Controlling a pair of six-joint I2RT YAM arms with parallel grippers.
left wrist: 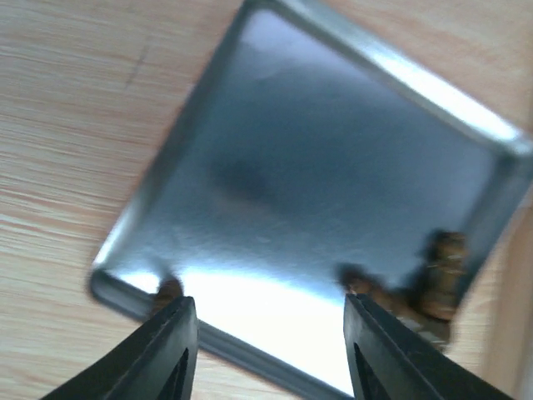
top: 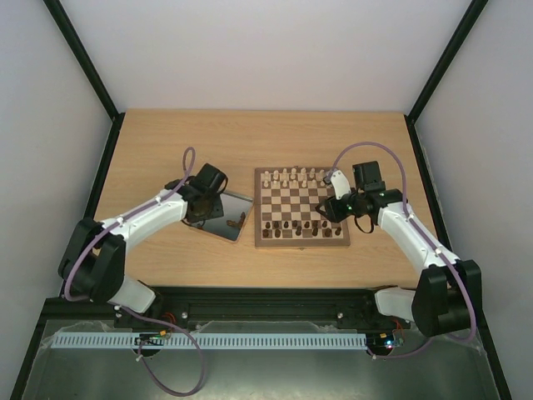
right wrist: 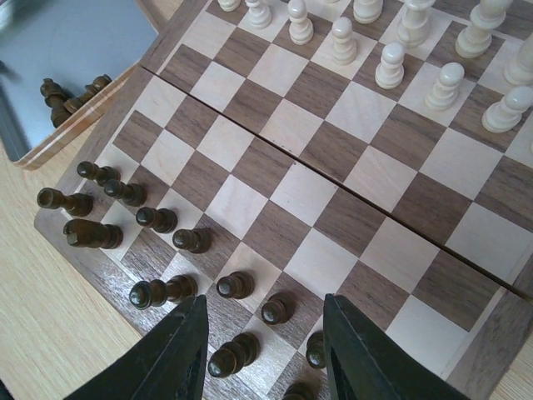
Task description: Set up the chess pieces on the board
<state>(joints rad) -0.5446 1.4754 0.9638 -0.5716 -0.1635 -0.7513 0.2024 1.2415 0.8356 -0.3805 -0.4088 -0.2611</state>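
The board (top: 301, 206) lies right of centre, with dark brown chess pieces (top: 291, 227) standing in its two near rows. In the right wrist view these chess pieces (right wrist: 158, 219) fill the lower left of the board (right wrist: 333, 152). My right gripper (right wrist: 265, 304) hangs open just above them, with nothing between its fingers. In the top view the right gripper (top: 326, 212) is over the board's near right part. A few more dark pieces (left wrist: 441, 275) lie in a corner of the metal tray (left wrist: 333, 150). My left gripper (left wrist: 268, 304) hovers open over the tray's near edge, holding nothing.
Cream pieces (right wrist: 391, 62) fill the board's far rows (top: 291, 177). The shiny tray (top: 218, 218) sits just left of the board, touching its edge. The tray's dark pieces (right wrist: 71, 93) show in the right wrist view. Bare wooden table (top: 166, 150) lies beyond both.
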